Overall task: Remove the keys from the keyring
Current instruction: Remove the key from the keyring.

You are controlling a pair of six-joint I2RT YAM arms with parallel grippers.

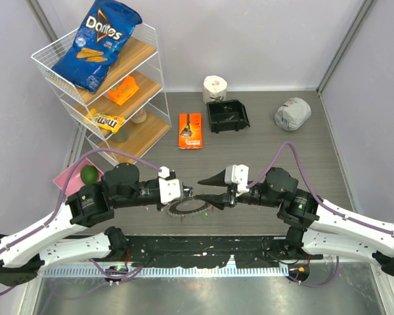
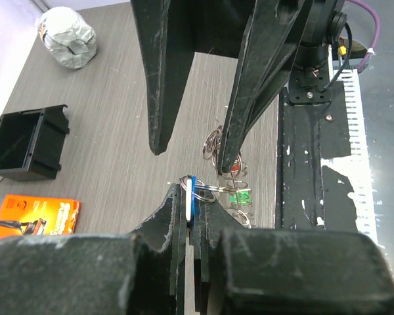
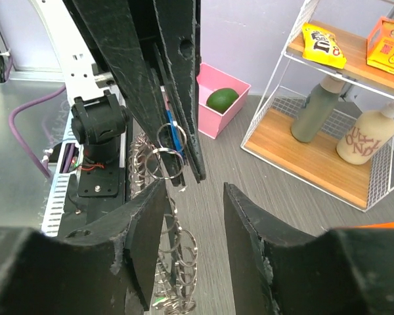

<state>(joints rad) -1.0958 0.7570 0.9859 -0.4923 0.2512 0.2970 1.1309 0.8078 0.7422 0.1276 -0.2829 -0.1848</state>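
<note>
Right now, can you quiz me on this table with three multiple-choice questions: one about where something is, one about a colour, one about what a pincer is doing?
1. Where is the Doritos bag?
A) in a black bin
B) on the wire rack's top shelf
C) flat on the table

2. What colour is the head of the key in the left pincer?
A) blue
B) yellow
C) black

3. How is the right pincer?
A) shut on a toilet roll
B) shut on a bottle
C) open

Answers:
1 B, the bag lies on the highest shelf.
2 A, blue plastic shows in its grip.
3 C, a clear gap separates its two sides.
</note>
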